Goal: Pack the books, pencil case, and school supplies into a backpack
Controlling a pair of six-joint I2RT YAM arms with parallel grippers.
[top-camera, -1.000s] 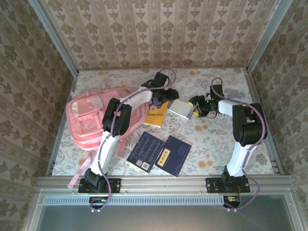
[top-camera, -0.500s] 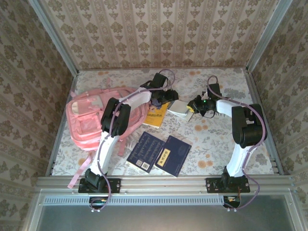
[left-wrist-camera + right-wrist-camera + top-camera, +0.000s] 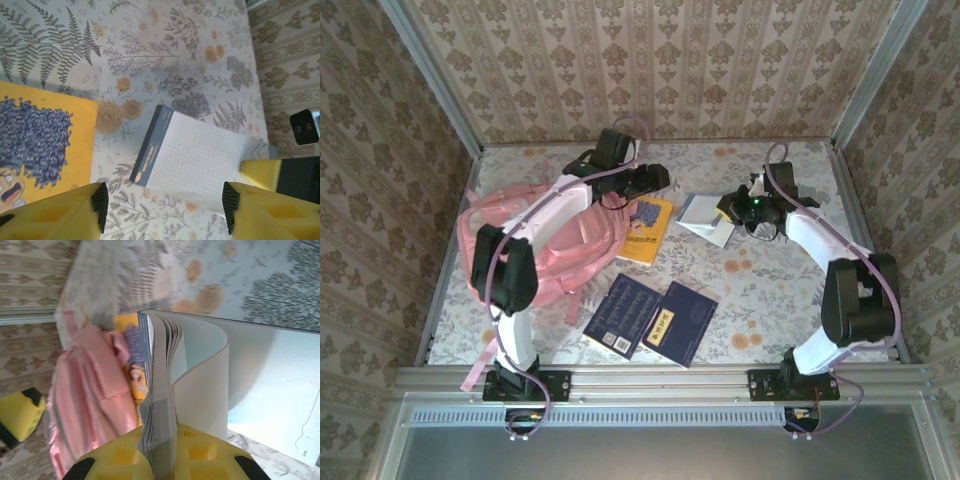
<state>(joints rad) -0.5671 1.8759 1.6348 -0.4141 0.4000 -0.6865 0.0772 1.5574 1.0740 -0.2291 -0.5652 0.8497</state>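
Here, grey-white pad [image 3: 192, 160]: squared white pages and a dark grey-blue spine with yellow lettering; it is over the floral tablecloth [image 3: 165, 55], just right of the yellow book [image 3: 40, 145].
Held edge: pages fanned, one sheet curling away.
Right gripper [image 3: 160, 457]: pinched tight on that edge of the grey-white pad.
Left gripper [image 3: 162, 210]: fingers spread, nothing between them, left of the pad.
Neighbours: pink backpack [image 3: 515, 245] just beside the yellow book; two navy books [image 3: 623, 313] side by side nearer the arm bases.

Count: 2 navy books [image 3: 623, 314], 1 yellow book [image 3: 645, 230], 1 grey-white pad [image 3: 705, 217], 1 pink backpack [image 3: 580, 245].
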